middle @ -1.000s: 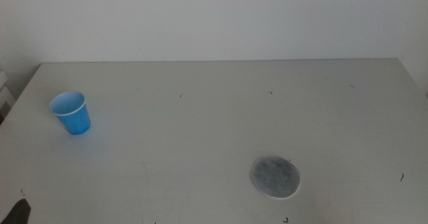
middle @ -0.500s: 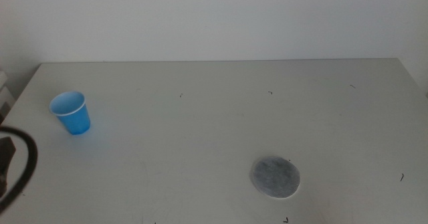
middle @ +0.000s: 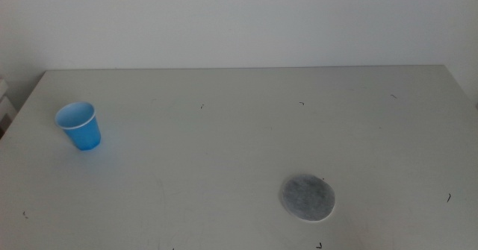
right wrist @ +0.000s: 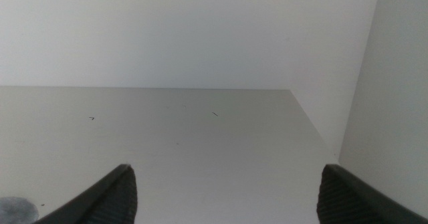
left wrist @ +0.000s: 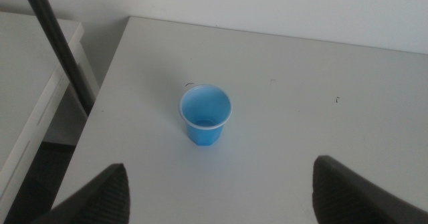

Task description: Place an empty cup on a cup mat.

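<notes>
Nearest the middle camera, at about five o'clock on the smooth pale table (middle: 239, 130), lies the cup mat (middle: 307, 198), a flat round disc of speckled grey with a pale edge and no writing. Farther off at nine o'clock the cup (middle: 79, 125) stands upright, glossy blue, tapered, white-rimmed and unmarked. The left gripper (left wrist: 217, 190) hangs well short of it with jaws spread wide and empty, and the right gripper (right wrist: 224, 194) waits released above bare table.

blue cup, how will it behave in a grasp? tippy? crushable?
The cup looks thin-walled and empty, so probably very light and easy to crush. It stands upright on its narrower base, so a sideways nudge may tip it. The open left hand should close gently.
</notes>
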